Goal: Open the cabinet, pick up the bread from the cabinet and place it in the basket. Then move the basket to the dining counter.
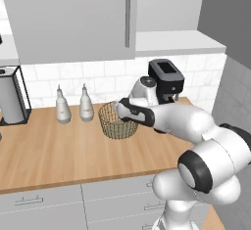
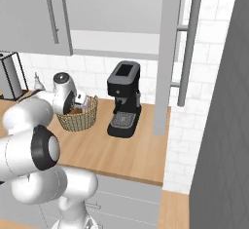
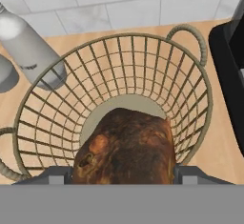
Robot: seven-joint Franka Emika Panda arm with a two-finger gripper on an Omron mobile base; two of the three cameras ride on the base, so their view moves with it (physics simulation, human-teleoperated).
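Observation:
The wire basket (image 1: 116,125) (image 2: 78,119) (image 3: 119,39) stands on the wooden worktop (image 1: 59,150) beside the coffee machine. My gripper (image 1: 119,109) (image 2: 81,101) (image 3: 124,176) hangs just over its rim, pointing down into it. The dark brown bread (image 3: 126,147) (image 2: 75,110) sits between the two fingers, above the basket's round floor. The cabinet (image 1: 73,18) is overhead: its right door (image 2: 168,52) stands swung open, baring the white shelf (image 2: 116,42), and its left door is shut. The dining counter is out of view.
A black coffee machine (image 1: 166,80) (image 2: 124,99) stands right of the basket. Two white bottles (image 1: 62,107) (image 3: 28,42) stand left of it by the tiled wall. A grey canister in a black frame (image 1: 10,97) is at the far left. Grey drawers (image 1: 44,209) run below the worktop.

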